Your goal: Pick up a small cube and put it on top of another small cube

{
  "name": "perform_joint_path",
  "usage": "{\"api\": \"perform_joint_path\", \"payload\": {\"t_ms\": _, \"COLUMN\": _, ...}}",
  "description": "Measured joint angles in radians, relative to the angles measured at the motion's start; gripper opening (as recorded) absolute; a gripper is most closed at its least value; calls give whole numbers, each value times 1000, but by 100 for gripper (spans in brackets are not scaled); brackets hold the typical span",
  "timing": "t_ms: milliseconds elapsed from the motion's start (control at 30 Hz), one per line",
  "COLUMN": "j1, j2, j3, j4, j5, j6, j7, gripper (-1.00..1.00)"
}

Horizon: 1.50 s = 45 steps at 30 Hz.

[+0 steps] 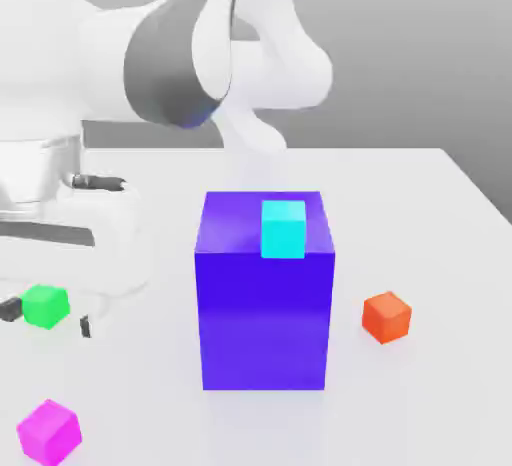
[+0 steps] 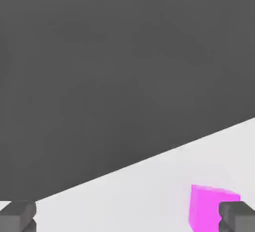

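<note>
With the jaws wide and the magenta cube (image 2: 209,208) off-centre beside one fingertip (image 2: 238,216), descending risks knocking it aside.

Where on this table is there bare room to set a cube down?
Bare tabletop lies behind the orange cube, and between the magenta cube and the purple block. Crowded: around the green cube, by the arm.

Cyan cube (image 1: 283,228) tops purple-blue block (image 1: 264,294); orange cube (image 1: 386,316) beside.

I see a smooth, matt white counter (image 1: 440,254); the magenta cube (image 1: 48,430) and big purple-blue block (image 1: 265,304) look like smooth plastic.
</note>
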Motion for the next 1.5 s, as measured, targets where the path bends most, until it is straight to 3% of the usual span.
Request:
{"api": "perform_joint_path", "payload": {"t_ms": 167, "j1": -43, "j2": 175, "j3": -27, "j4": 0, "j5": 9, "j6": 57, "j7": -6, "gripper": 0}}
{"api": "perform_joint_path", "payload": {"t_ms": 300, "j1": -92, "j2": 320, "j3": 21, "j4": 27, "j5": 63, "j6": 154, "j7": -46, "gripper": 0}}
{"api": "perform_joint_path", "payload": {"t_ms": 333, "j1": -104, "j2": 351, "j3": 36, "j4": 34, "j5": 77, "j6": 177, "j7": -57, "gripper": -100}}
{"api": "perform_joint_path", "payload": {"t_ms": 533, "j1": -110, "j2": 366, "j3": 44, "j4": 38, "j5": 83, "j6": 188, "j7": -61, "gripper": -100}}
{"api": "perform_joint_path", "payload": {"t_ms": 700, "j1": -68, "j2": 234, "j3": -13, "j4": 5, "j5": 17, "j6": 89, "j7": -12, "gripper": -100}}
{"api": "perform_joint_path", "payload": {"t_ms": 1100, "j1": -123, "j2": 19, "j3": -202, "j4": -198, "j5": 22, "j6": 61, "j7": 280, "gripper": -100}}
{"api": "perform_joint_path", "payload": {"t_ms": 1300, "j1": -171, "j2": -101, "j3": -310, "j4": -309, "j5": -89, "j6": 71, "j7": 517, "gripper": -100}}
{"api": "perform_joint_path", "payload": {"t_ms": 1467, "j1": -274, "j2": -203, "j3": -341, "j4": -397, "j5": -245, "j6": 83, "j7": 756, "gripper": -100}}
{"api": "perform_joint_path", "payload": {"t_ms": 1500, "j1": -274, "j2": -188, "j3": -342, "j4": -404, "j5": -231, "j6": 103, "j7": 757, "gripper": -100}}
